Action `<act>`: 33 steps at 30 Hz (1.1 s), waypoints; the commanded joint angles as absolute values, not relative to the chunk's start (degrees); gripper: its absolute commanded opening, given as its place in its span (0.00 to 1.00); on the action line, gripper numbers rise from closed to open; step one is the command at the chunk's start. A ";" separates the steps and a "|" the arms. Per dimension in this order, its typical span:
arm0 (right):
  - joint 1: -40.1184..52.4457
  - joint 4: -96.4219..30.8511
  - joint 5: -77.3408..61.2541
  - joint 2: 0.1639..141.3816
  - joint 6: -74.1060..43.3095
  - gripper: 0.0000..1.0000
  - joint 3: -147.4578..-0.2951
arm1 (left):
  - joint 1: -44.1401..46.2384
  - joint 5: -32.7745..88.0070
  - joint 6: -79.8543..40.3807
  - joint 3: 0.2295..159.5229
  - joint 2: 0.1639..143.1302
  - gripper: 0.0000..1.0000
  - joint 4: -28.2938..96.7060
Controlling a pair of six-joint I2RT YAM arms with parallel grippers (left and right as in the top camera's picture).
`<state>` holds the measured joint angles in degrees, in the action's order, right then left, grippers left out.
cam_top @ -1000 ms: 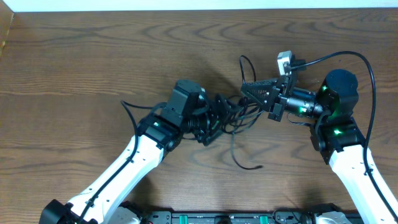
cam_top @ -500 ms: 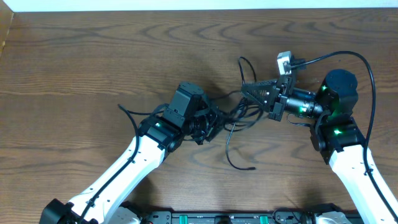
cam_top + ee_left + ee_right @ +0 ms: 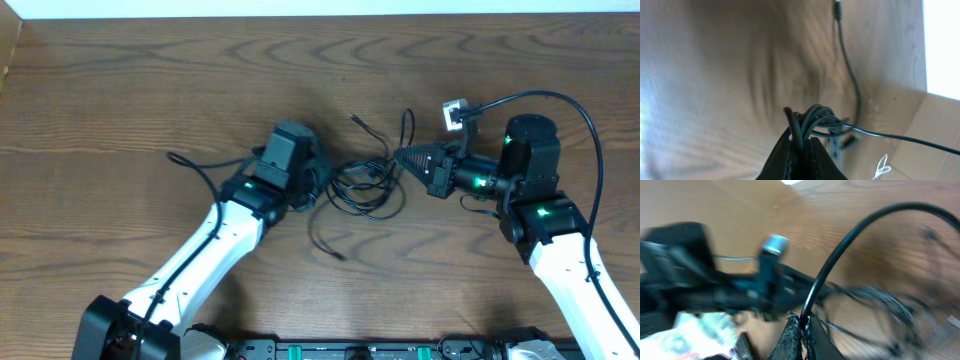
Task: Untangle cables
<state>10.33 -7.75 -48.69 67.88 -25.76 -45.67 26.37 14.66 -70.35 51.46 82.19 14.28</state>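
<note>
Two pincers are closed on the same tangle. The cables (image 3: 362, 187) hang as a loose knot of thin black loops over the middle of the wooden surface (image 3: 140, 90), between the two arms. The left pincer (image 3: 320, 187) holds the knot at its left side. In the left wrist view its fingers (image 3: 815, 160) are pressed together on a bunch of several black cords folded over the tips. The right pincer (image 3: 402, 157) meets the knot at its upper right side. In the right wrist view, which is blurred, it is shut on one single black cord (image 3: 840, 255) that rises in a curve out of the tips.

Some ends go out of the knot. One loose end (image 3: 338, 256) runs down toward the near edge and hangs free above the wood. A small plug (image 3: 355, 118) points up and to the left, and a narrow loop (image 3: 408, 122) stands just beside the right pincer.

From above, the head of the left arm covers the left part of the knot, so the grip itself is hidden there. A thick black wire (image 3: 560, 100) arcs over the right arm from a small white connector (image 3: 455, 108). A thinner arm wire (image 3: 195, 165) sticks out to the left of the left arm. A cardboard edge (image 3: 10, 50) shows at the upper left corner of the surface.
</note>
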 commanded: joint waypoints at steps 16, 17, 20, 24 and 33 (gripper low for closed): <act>10.17 -43.00 -11.11 67.72 -24.18 0.01 -46.11 | 21.17 20.56 -55.94 51.44 82.28 0.08 -7.99; 10.17 -43.68 -9.67 67.72 -24.18 0.01 -46.11 | 21.17 20.53 -55.94 51.44 82.28 0.08 -8.16; 10.17 -45.71 -4.89 67.75 -26.76 0.01 -46.11 | 21.17 20.82 -55.96 51.46 82.28 0.08 -9.93; 10.17 -46.68 -2.04 67.79 -30.11 0.06 -46.11 | 21.17 27.11 -55.96 51.46 82.28 0.07 -15.79; 10.17 -34.72 -20.05 67.81 -26.55 0.32 -46.11 | 21.17 45.21 -54.85 51.46 82.28 0.08 -24.80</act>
